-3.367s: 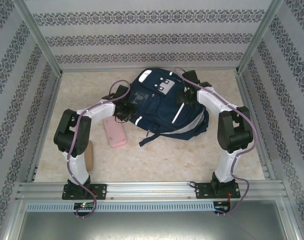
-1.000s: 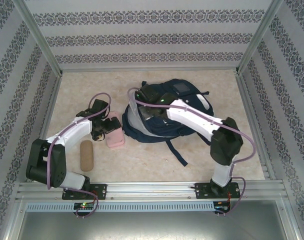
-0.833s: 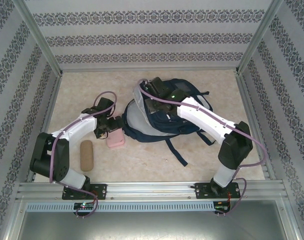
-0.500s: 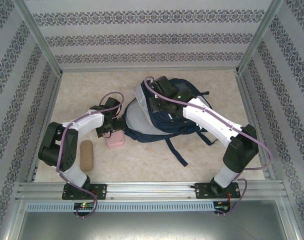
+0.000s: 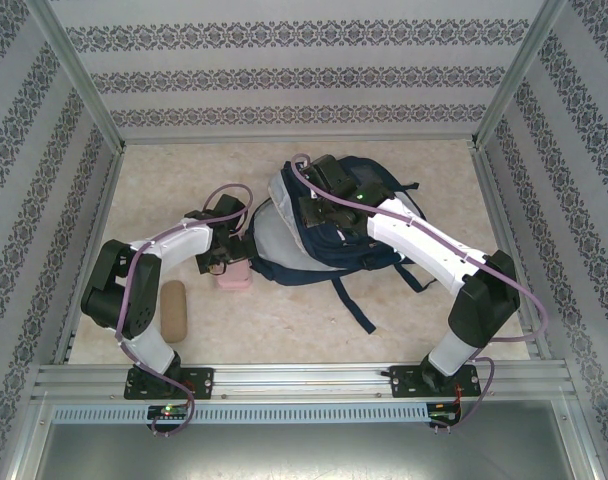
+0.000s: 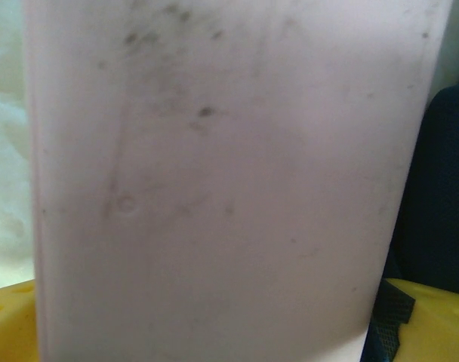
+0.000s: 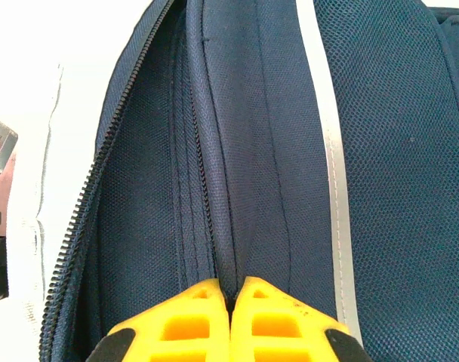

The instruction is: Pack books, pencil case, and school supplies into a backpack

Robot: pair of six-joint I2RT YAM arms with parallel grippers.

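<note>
Nearest the bases, the tan piece [image 5: 172, 310] is lying on the table [image 5: 284, 330], apart from the rest. Just beyond, the L gripper [image 5: 226, 258] is clamping the pencil case [image 5: 234, 281] across its width. In the L wrist view, yellow fingers [image 6: 10, 320] are sitting at both long edges.

The case is sitting just beside the backpack [image 5: 334, 240] mouth, w/ pale lining [image 5: 269, 238] showing. Farther back, the R gripper [image 7: 231, 294] is pinching shut on a fold of navy fabric next to the zipper [image 7: 78, 226], propping the opening.

Judging the step as feeding the case in. Best done by leading w/ a short end and sliding along the lining, w/ the R arm pulling the flap high + taut so no corner is snagging the teeth.
</note>
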